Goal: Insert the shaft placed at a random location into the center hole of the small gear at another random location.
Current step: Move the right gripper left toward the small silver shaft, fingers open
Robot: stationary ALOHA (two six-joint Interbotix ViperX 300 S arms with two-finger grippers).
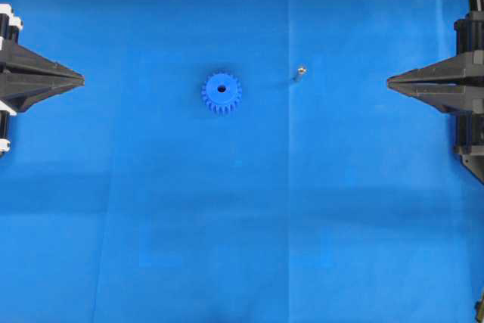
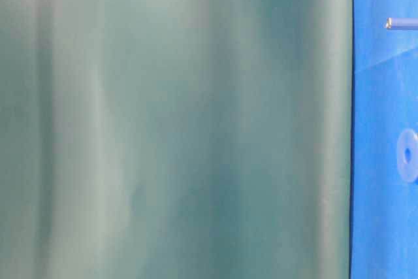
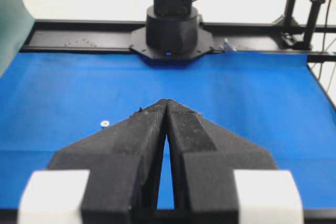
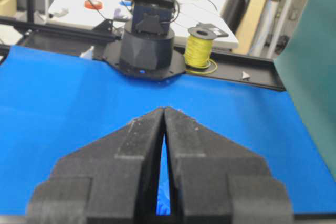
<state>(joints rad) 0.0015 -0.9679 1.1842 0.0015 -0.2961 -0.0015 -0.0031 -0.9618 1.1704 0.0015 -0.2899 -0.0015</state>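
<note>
The small gear (image 1: 221,94) is bright blue and lies flat on the blue cloth left of the middle, its center hole (image 1: 221,88) dark and facing up. The shaft (image 1: 299,73) is a tiny silvery pin to the right of the gear, apart from it. It shows as a pale dot in the left wrist view (image 3: 104,124) and as a thin rod in the table-level view (image 2: 398,23), where the gear (image 2: 408,155) is a blurred disc. My left gripper (image 1: 82,79) is shut and empty at the left edge. My right gripper (image 1: 389,81) is shut and empty at the right edge.
The blue cloth (image 1: 242,225) covers the table. A green curtain (image 2: 176,122) fills most of the table-level view. The opposite arm's base (image 3: 170,30) stands at the far edge. A yellow wire spool (image 4: 199,45) sits beside the other base (image 4: 149,40).
</note>
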